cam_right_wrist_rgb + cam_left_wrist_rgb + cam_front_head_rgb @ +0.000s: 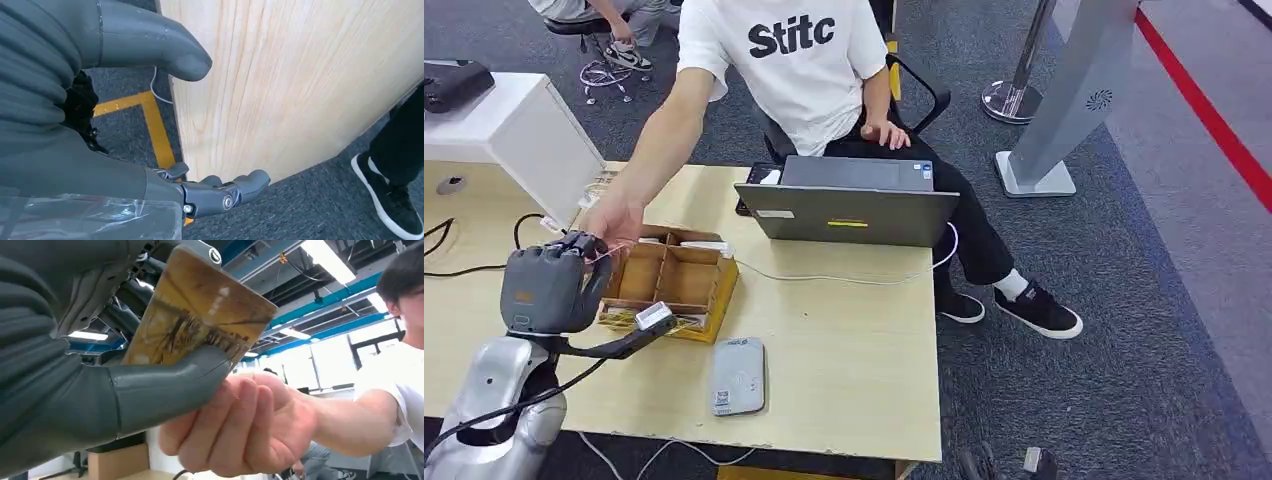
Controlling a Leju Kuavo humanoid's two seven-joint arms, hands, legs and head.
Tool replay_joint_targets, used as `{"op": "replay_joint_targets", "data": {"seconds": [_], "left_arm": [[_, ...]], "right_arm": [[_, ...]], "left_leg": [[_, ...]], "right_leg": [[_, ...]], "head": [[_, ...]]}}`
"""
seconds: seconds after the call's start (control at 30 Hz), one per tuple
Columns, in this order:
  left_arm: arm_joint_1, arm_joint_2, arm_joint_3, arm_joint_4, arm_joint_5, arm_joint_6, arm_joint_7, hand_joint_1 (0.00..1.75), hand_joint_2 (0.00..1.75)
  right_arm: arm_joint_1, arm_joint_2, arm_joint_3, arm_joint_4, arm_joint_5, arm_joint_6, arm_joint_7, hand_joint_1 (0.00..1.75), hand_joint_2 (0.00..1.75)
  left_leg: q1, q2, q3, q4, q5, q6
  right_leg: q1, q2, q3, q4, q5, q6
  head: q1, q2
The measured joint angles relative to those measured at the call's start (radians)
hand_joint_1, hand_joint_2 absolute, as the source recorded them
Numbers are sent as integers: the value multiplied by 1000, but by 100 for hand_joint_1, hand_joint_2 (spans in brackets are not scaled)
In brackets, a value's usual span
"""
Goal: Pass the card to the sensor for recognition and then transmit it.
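Observation:
My left hand (pixel 549 285) is raised over the table's left part and holds a yellowish picture card (pixel 195 315), pinched between its thumb and darker fingers. A person's hand (pixel 240 425) reaches in from across the table and closes on the card's free end; in the head view that hand (pixel 614 220) meets my fingers above the wooden box. The grey card sensor (pixel 738 375) lies flat on the table near its front edge, to the right of my left hand. My right hand (pixel 200 125) hangs beside the table's edge, fingers apart and holding nothing.
A wooden compartment box (pixel 674 280) sits just to the right of my left hand. A grey laptop (pixel 849 205) stands at the table's far side in front of the seated person (pixel 794 60). A white cabinet (pixel 504 130) is at the far left. Cables run across the tabletop (pixel 844 340).

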Motion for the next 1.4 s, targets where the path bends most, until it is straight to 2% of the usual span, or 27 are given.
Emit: {"op": "replay_joint_targets", "data": {"seconds": [0.03,0.5,0.67,0.77,1.0,1.17,1.4], "left_arm": [[0,0,1,0,0,0,0,3,175],[17,-8,5,-6,0,20,-10,0,175],[27,-24,-3,-14,0,23,-48,0,175],[51,-47,-51,-19,-41,18,-77,0,175],[103,-86,-207,-13,-100,11,-78,0,175],[107,-93,-249,13,-128,-47,-64,0,175],[103,-71,-258,88,-189,-59,-3,0,175]], "right_arm": [[0,0,0,0,0,0,0,0,175],[0,0,1,0,-4,0,0,0,175],[1,0,1,0,-8,0,-3,0,175],[2,0,1,0,-12,0,-5,0,175],[3,0,1,0,-19,0,-6,0,175],[3,0,1,0,-19,0,-3,0,175],[3,0,5,0,-18,0,-2,0,175]], "left_leg": [[0,0,0,0,0,0],[0,0,0,0,0,0],[0,0,0,0,0,0],[0,0,0,0,0,0],[-1,0,-1,0,0,1],[0,0,0,0,0,0],[0,0,0,0,0,0]], "right_leg": [[0,0,0,0,0,0],[0,0,0,-1,0,0],[0,0,0,-1,0,0],[0,0,0,-1,0,0],[0,0,0,-1,0,0],[0,0,0,-1,0,0],[0,0,0,-1,0,0]], "head": [[0,0],[0,0],[0,0],[0,0],[0,0],[0,0],[0,0]]}}
